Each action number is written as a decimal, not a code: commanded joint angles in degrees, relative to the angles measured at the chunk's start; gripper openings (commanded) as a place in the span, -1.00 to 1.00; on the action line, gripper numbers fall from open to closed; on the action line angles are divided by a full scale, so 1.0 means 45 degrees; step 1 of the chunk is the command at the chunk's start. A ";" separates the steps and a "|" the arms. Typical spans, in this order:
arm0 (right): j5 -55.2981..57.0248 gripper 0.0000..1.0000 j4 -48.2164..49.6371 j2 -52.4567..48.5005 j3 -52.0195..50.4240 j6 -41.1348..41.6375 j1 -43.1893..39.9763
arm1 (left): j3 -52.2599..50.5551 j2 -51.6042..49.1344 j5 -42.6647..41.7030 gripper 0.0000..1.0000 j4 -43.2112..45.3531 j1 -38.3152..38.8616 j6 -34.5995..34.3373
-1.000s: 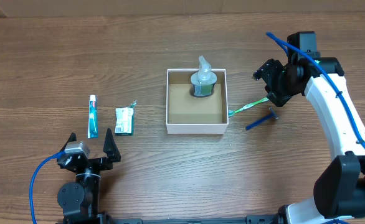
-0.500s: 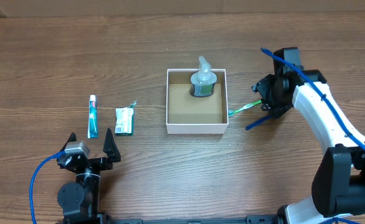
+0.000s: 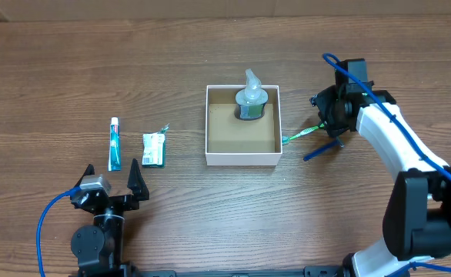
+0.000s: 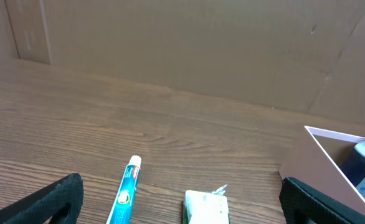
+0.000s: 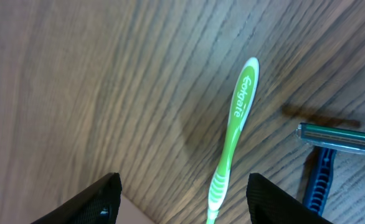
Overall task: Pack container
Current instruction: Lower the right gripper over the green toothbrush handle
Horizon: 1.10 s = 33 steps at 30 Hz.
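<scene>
The container [image 3: 242,159], a shallow square box with white walls and a brown floor, sits near the middle of the desk [image 3: 210,223]. A small clear bottle [image 3: 250,102] stands inside it against the far wall. Just right of the container lies a green toothbrush [image 5: 235,130], one end close to the box's near right corner, though the pictures do not settle whether it touches. A blue razor [image 3: 322,149] lies on the near right side of the toothbrush, close beside it. The right gripper [image 5: 184,193] hangs over the toothbrush handle with its jaws spread wide and nothing held; in the wrist view the brush lies on the wood between the two fingers, apart from both. At the near left of the desk, the left gripper [image 3: 111,174] has its jaws open and empty as well. Just beyond it lie a toothpaste tube [image 3: 115,145] and, to the tube's right, a small green and white packet [image 3: 154,149], both well left of the container.
</scene>
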<state>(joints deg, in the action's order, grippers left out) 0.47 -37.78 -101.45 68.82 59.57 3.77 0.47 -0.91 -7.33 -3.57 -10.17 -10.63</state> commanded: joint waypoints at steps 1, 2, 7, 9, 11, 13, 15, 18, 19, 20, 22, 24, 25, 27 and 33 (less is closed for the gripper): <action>0.0223 0.34 -0.0063 -0.0316 -0.0044 -0.0233 0.0214 | -0.0039 0.0131 -0.0185 1.00 -0.0015 -0.0063 -0.0204; 0.0272 0.34 -0.0155 -0.0316 -0.0044 -0.0228 0.0238 | -0.0039 0.0131 -0.0185 1.00 -0.0015 -0.0063 -0.0204; 0.0563 0.37 -0.0578 -0.0335 -0.0053 -0.0180 0.0257 | -0.0039 0.0131 -0.0185 1.00 -0.0015 -0.0063 -0.0204; 0.0714 0.37 -0.0675 -0.0384 -0.0068 -0.0185 0.0257 | -0.0039 0.0131 -0.0185 1.00 -0.0015 -0.0063 -0.0204; 0.0792 0.39 -0.0699 -0.0447 -0.0073 -0.0185 0.0257 | -0.0039 0.0131 -0.0185 1.00 -0.0015 -0.0063 -0.0204; 0.0787 0.44 -0.0641 -0.0515 -0.0078 -0.0194 0.0257 | -0.0039 0.0131 -0.0185 1.00 -0.0015 -0.0063 -0.0204; 0.0792 0.46 -0.0641 -0.0593 -0.0078 -0.0238 0.0257 | -0.0039 0.0131 -0.0185 1.00 -0.0015 -0.0063 -0.0204; 0.0568 0.48 -0.0437 -0.1025 -0.0087 -0.0238 0.0257 | -0.0039 0.0131 -0.0185 1.00 -0.0015 -0.0063 -0.0204; 0.0389 0.48 -0.0262 -0.1161 -0.0087 -0.0301 0.0257 | -0.0039 0.0131 -0.0185 1.00 -0.0015 -0.0063 -0.0204; 0.0296 0.48 -0.0136 -0.1263 -0.0087 -0.0330 0.0257 | -0.0039 0.0131 -0.0185 1.00 -0.0015 -0.0063 -0.0204; 0.0223 0.50 0.0019 -0.1384 -0.0087 -0.0325 0.0257 | -0.0039 0.0131 -0.0185 1.00 -0.0015 -0.0063 -0.0204; 0.0520 0.51 0.0058 -0.1418 -0.0087 -0.0325 0.0257 | -0.0039 0.0131 -0.0185 1.00 -0.0015 -0.0063 -0.0204; 0.0651 0.51 0.0068 -0.1418 -0.0087 -0.0325 0.0253 | -0.0039 0.0131 -0.0185 1.00 -0.0015 -0.0063 -0.0204; 0.0748 0.54 0.0296 -0.1418 -0.0087 -0.0325 0.0253 | -0.0039 0.0131 -0.0185 1.00 -0.0015 -0.0063 -0.0204; 0.0622 0.57 0.0831 -0.1987 -0.0092 -0.0233 0.0219 | -0.0039 0.0131 -0.0185 1.00 -0.0015 -0.0063 -0.0204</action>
<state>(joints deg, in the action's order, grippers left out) 2.83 -35.05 -107.98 68.73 58.43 4.64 0.47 -0.91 -7.33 -3.57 -10.17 -10.63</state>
